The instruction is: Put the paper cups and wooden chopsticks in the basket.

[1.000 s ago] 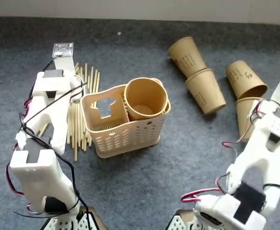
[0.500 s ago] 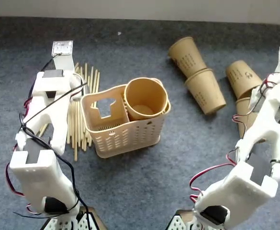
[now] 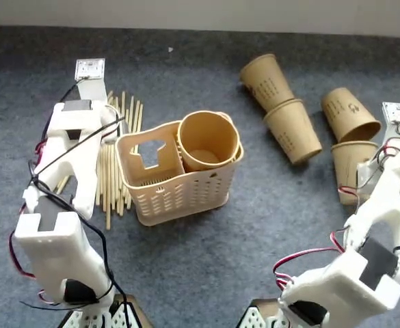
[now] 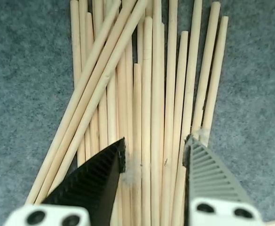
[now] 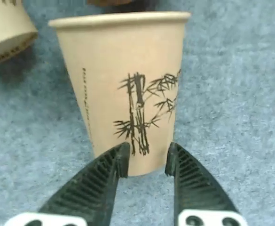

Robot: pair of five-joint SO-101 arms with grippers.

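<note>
Grey carpet (image 3: 268, 225) bears basket (image 3: 186, 195) holding one cup (image 3: 208, 140).

Cream perforated plastic basket (image 3: 186, 195) holding 1 tan paper cup (image 3: 208, 140); 4 more cups (image 3: 292, 130) lie apart; pale wooden chopsticks (image 3: 109, 184) alongside.

We find the grey carpet (image 3: 206, 273) carrying a basket (image 3: 186, 195) mid-scene, chopsticks (image 3: 130, 113) to its left, and four toppled paper cups (image 3: 292, 130) far right.

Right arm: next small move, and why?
Probably close the right gripper. Its tips hang over the base end of the paper cup, which lies on its side.
</note>
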